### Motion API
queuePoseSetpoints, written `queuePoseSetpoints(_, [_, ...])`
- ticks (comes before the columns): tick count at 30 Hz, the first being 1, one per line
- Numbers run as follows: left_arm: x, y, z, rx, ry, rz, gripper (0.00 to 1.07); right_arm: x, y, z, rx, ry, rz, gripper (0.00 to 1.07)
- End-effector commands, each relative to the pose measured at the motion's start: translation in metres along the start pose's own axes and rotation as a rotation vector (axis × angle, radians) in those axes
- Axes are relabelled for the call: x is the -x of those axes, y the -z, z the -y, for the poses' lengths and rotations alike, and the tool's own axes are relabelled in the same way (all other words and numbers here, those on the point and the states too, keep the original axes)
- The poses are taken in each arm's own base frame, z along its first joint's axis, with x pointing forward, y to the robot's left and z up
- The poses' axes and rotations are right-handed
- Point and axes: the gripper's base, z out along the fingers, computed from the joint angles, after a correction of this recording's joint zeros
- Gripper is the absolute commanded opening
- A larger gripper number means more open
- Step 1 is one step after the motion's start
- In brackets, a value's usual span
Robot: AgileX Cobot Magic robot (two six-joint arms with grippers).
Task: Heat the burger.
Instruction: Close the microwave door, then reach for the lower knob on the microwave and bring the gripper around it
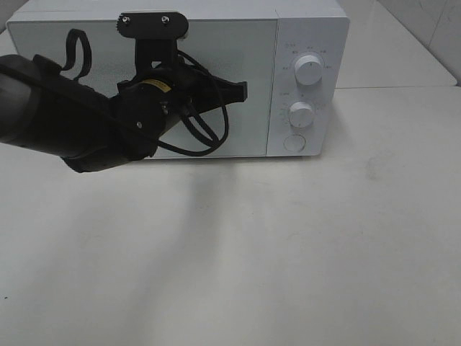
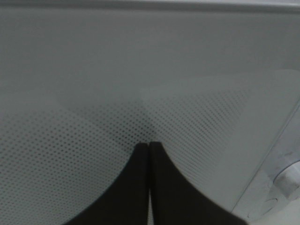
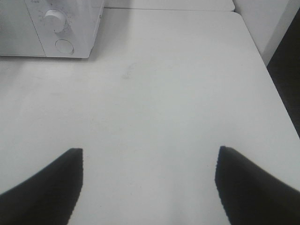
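The burger is out of view. A white microwave (image 1: 310, 29) stands at the back of the table, its door (image 1: 245, 50) closed. My left gripper (image 1: 241, 91) is shut, with nothing between its fingers, and its tips rest at or just short of the door's window. In the left wrist view the closed fingertips (image 2: 149, 144) point straight at the dotted mesh of the door (image 2: 140, 70). My right gripper (image 3: 151, 150) is open and empty above bare table, away from the microwave (image 3: 70, 28). It does not show in the exterior high view.
The microwave's panel carries two round knobs (image 1: 310, 70) (image 1: 301, 113) and a round button (image 1: 294, 142) below them. The white table (image 1: 288, 245) stretches out in front. A dark gap (image 3: 286, 65) runs along the table's edge in the right wrist view.
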Motion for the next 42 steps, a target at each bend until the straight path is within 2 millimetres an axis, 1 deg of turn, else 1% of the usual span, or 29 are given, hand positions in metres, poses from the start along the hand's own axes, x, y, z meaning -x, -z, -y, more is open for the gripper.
queuePoseSetpoints(1, [0.013,-0.003,-0.003,0.032,0.033,0.064,0.0,-0.002,0.004,0.001,-0.01,-0.007,0.03,0.75])
queuePoseSetpoints(3, [0.007,0.002,0.012,-0.015,0.023,0.02,0.0,-0.002,0.004,0.001,-0.01,-0.007,0.03,0.75])
queuePoseSetpoints(6, [0.006,0.004,0.016,-0.034,0.022,0.001,0.0,-0.002,0.004,0.001,-0.01,-0.007,0.03,0.75])
queuePoseSetpoints(8, [0.002,0.013,0.032,-0.118,0.008,-0.105,0.0,-0.002,0.004,0.001,-0.01,-0.007,0.03,0.75])
queuePoseSetpoints(10, [0.001,0.015,0.034,-0.145,0.003,-0.15,0.0,-0.002,0.004,0.001,-0.01,-0.007,0.03,0.75])
queuePoseSetpoints(11, [0.0,0.021,0.039,-0.202,-0.019,-0.238,0.08,-0.002,0.004,0.001,-0.01,-0.007,0.03,0.75])
queuePoseSetpoints(12, [0.0,0.021,0.039,-0.202,-0.019,-0.238,0.08,-0.002,0.004,0.001,-0.01,-0.007,0.03,0.75])
queuePoseSetpoints(13, [0.0,0.025,0.041,-0.234,-0.034,-0.284,0.13,-0.002,0.004,0.001,-0.01,-0.007,0.03,0.75])
queuePoseSetpoints(14, [-0.001,0.031,0.042,-0.29,-0.091,-0.364,0.29,-0.002,0.004,0.001,-0.01,-0.007,0.03,0.75])
queuePoseSetpoints(15, [-0.001,0.031,0.042,-0.29,-0.091,-0.364,0.29,-0.002,0.004,0.001,-0.01,-0.007,0.03,0.75])
queuePoseSetpoints(16, [-0.002,0.036,0.043,-0.32,-0.121,-0.41,0.4,-0.002,0.004,0.001,-0.01,-0.007,0.03,0.75])
queuePoseSetpoints(17, [-0.002,0.044,0.045,-0.357,-0.135,-0.489,0.66,-0.002,0.004,0.001,-0.01,-0.007,0.03,0.75])
queuePoseSetpoints(18, [-0.002,0.044,0.045,-0.357,-0.135,-0.489,0.66,-0.002,0.004,0.001,-0.01,-0.007,0.03,0.75])
queuePoseSetpoints(19, [-0.002,0.048,0.046,-0.373,-0.134,-0.529,0.79,-0.002,0.004,0.001,-0.01,-0.007,0.03,0.75])
queuePoseSetpoints(20, [-0.001,0.055,0.047,-0.399,-0.144,-0.583,0.99,-0.002,0.004,0.001,-0.01,-0.007,0.03,0.75])
queuePoseSetpoints(21, [-0.001,0.055,0.047,-0.399,-0.144,-0.583,0.99,-0.002,0.004,0.001,-0.01,-0.007,0.03,0.75])
queuePoseSetpoints(22, [0.001,0.061,0.047,-0.425,-0.169,-0.627,1.01,-0.002,0.004,0.001,-0.01,-0.007,0.03,0.75])
queuePoseSetpoints(24, [0.001,0.065,0.047,-0.437,-0.188,-0.648,1.01,-0.002,0.004,0.001,-0.01,-0.007,0.03,0.75])
queuePoseSetpoints(26, [0.004,0.074,0.045,-0.469,-0.267,-0.7,1.0,-0.002,0.004,0.001,-0.01,-0.007,0.03,0.75])
queuePoseSetpoints(27, [0.004,0.074,0.045,-0.469,-0.267,-0.7,1.0,-0.002,0.004,0.001,-0.01,-0.007,0.03,0.75])
queuePoseSetpoints(29, [0.006,0.084,0.041,-0.493,-0.371,-0.761,1.0,-0.002,0.004,0.001,-0.01,-0.007,0.03,0.75])
queuePoseSetpoints(30, [0.006,0.084,0.041,-0.493,-0.371,-0.761,1.0,-0.002,0.004,0.001,-0.01,-0.007,0.03,0.75])
queuePoseSetpoints(31, [0.007,0.09,0.038,-0.5,-0.436,-0.802,1.0,-0.002,0.004,0.001,-0.01,-0.007,0.03,0.75])
queuePoseSetpoints(33, [0.008,0.092,0.036,-0.502,-0.452,-0.821,1.0,-0.002,0.004,0.001,-0.01,-0.007,0.03,0.75])
queuePoseSetpoints(34, [0.009,0.099,0.034,-0.497,-0.441,-0.876,1.0,-0.002,0.004,0.001,-0.01,-0.007,0.03,0.75])
queuePoseSetpoints(38, [0.014,0.106,0.026,-0.46,-0.386,-0.949,1.0,-0.002,0.004,0.001,-0.01,-0.007,0.03,0.75])
queuePoseSetpoints(40, [0.021,0.108,0.009,-0.41,-0.325,-1.012,1.0,-0.002,0.004,0.001,-0.011,-0.008,0.03,0.75])
queuePoseSetpoints(41, [0.021,0.108,0.009,-0.41,-0.325,-1.012,1.0,-0.002,0.004,0.001,-0.011,-0.008,0.03,0.75])
queuePoseSetpoints(42, [0.025,0.107,-0.005,-0.379,-0.293,-1.048,1.0,-0.002,0.004,0.001,-0.011,-0.008,0.03,0.75])
